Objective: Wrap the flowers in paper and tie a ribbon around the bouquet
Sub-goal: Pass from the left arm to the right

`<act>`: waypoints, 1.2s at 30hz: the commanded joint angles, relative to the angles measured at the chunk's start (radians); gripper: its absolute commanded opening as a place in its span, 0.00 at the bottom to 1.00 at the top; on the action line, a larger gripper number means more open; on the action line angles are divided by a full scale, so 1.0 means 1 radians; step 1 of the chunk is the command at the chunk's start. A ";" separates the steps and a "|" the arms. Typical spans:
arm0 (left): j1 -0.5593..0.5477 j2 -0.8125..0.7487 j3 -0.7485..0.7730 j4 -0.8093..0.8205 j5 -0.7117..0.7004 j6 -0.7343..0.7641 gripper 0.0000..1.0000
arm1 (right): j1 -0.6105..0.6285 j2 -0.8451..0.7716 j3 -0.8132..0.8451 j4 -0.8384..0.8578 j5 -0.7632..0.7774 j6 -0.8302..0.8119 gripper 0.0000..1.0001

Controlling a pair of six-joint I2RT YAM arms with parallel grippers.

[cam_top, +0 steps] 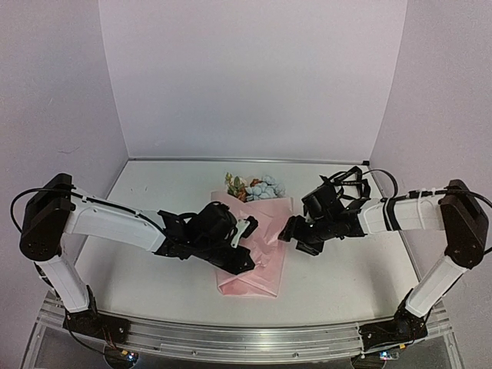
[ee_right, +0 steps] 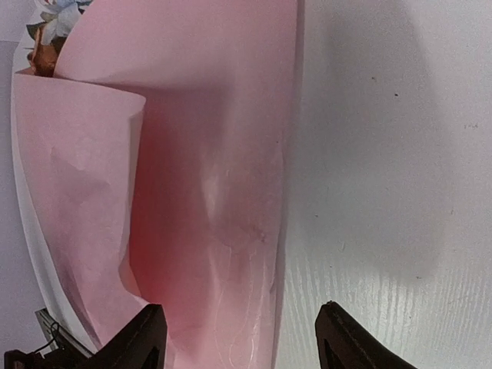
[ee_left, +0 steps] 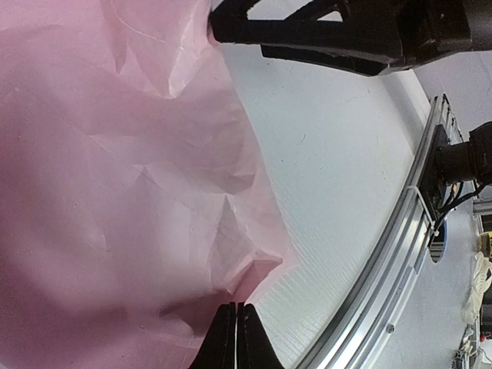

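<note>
The bouquet (cam_top: pixel 257 246) is lying in the middle of the table (cam_top: pixel 154 269), between my two arms. The flowers (cam_top: pixel 257 187) are poking out of its far end in pale blue, white and peach. The pink paper (cam_top: pixel 261 231) is folding over the stems in a loose, creased cone.

Only the overhead view is showing the whole bundle. My right wrist camera is catching just a corner of the flower heads and one smooth flap overlapping another. My left wrist camera is seeing no flowers at all, only crumpled paper, the other arm's fingers across the top and the metal rail (ee_left: pixel 384 269) at the table's near edge.

My left gripper (ee_left: pixel 237 307) is pressing its fingers together at the paper's edge. I cannot tell whether a fold is caught between them. My right gripper (ee_right: pixel 242 338) is standing wide open, holding nothing, with its fingers (ee_right: pixel 146 338) straddling the paper's right edge.
</note>
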 commanded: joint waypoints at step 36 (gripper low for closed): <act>-0.004 0.019 0.076 -0.014 0.037 0.029 0.02 | -0.006 0.114 0.088 0.157 0.035 0.100 0.34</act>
